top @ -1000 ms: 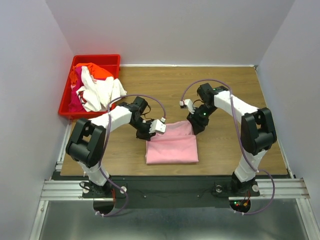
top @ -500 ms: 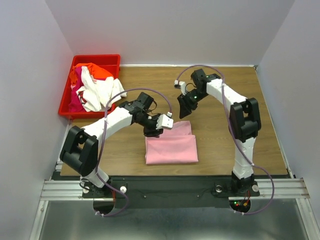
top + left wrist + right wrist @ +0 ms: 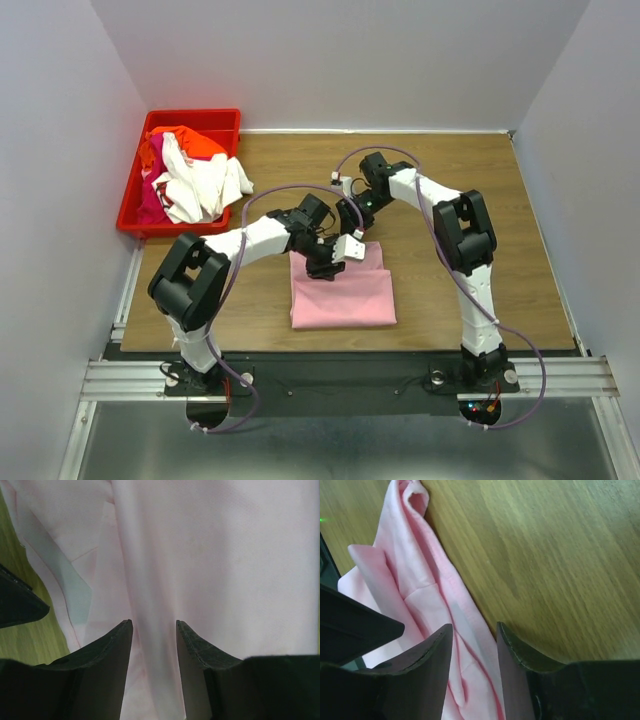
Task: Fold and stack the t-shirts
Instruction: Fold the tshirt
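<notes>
**A:** Where is the folded light pink cloth t-shirt (image 3: 343, 292)?

**B:** Flat on the wooden worktop (image 3: 450, 180). My left claw (image 3: 154, 625) hangs over its far part, my right claw (image 3: 474, 627) at its far edge. I see both with fingers apart, clamping nothing.

**A:** The others?

**B:** The white and orange-red t-shirts (image 3: 190, 175) lie heaped in the red plastic bin (image 3: 130, 205).

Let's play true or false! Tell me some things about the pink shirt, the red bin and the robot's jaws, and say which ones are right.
1. The pink shirt lies folded on the wooden table. True.
2. The red bin is empty. False: crumpled shirts fill it, white, orange-red and magenta.
3. The bin stands on the right side. False: it is at the far left corner.
4. The left jaws stand apart above the pink shirt. True.
</notes>
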`<state>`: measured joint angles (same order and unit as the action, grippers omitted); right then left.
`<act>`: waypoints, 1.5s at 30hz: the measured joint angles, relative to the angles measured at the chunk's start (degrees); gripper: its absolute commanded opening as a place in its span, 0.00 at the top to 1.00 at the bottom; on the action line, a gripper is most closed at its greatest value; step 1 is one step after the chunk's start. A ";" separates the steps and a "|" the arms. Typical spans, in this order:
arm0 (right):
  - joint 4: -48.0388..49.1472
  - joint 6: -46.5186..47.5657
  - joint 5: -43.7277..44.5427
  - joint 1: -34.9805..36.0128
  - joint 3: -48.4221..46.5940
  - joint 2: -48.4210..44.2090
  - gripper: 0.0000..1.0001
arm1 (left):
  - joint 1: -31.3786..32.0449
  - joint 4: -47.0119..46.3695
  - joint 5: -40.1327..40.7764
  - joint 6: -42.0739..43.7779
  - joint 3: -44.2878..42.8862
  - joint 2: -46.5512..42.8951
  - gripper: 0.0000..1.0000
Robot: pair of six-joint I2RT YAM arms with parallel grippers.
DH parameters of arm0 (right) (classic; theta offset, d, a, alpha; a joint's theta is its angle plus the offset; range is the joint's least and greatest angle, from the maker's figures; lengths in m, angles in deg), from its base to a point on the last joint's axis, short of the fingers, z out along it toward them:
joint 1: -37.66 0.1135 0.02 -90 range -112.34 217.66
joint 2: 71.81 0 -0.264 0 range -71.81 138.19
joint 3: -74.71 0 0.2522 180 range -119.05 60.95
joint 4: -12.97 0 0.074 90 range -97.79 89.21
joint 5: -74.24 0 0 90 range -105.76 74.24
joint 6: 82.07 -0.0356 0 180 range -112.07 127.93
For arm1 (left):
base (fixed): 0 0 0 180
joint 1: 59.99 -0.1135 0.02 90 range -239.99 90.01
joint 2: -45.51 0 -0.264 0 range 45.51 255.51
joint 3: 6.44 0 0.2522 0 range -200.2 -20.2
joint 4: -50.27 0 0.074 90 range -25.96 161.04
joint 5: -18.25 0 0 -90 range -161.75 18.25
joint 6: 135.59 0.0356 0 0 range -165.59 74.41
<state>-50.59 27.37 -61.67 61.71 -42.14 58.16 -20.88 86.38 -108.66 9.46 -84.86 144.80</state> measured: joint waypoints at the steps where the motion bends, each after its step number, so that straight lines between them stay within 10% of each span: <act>1: 0.70 -0.17 0.00 0.00 0.42 0.20 0.57 | 0.22 -0.37 0.13 -0.22 0.00 0.48 0.51; 11: 4.90 -0.33 -2.69 -0.20 5.07 1.09 0.75 | 0.70 -1.53 0.74 -1.38 -0.35 3.41 0.99; 45: 5.40 1.03 -7.80 -0.20 9.07 1.11 0.75 | -5.57 -1.90 7.32 6.45 -8.57 5.11 0.94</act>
<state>-45.19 28.40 -69.47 61.51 -33.07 59.27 -26.45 84.48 -101.33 15.90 -93.43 149.91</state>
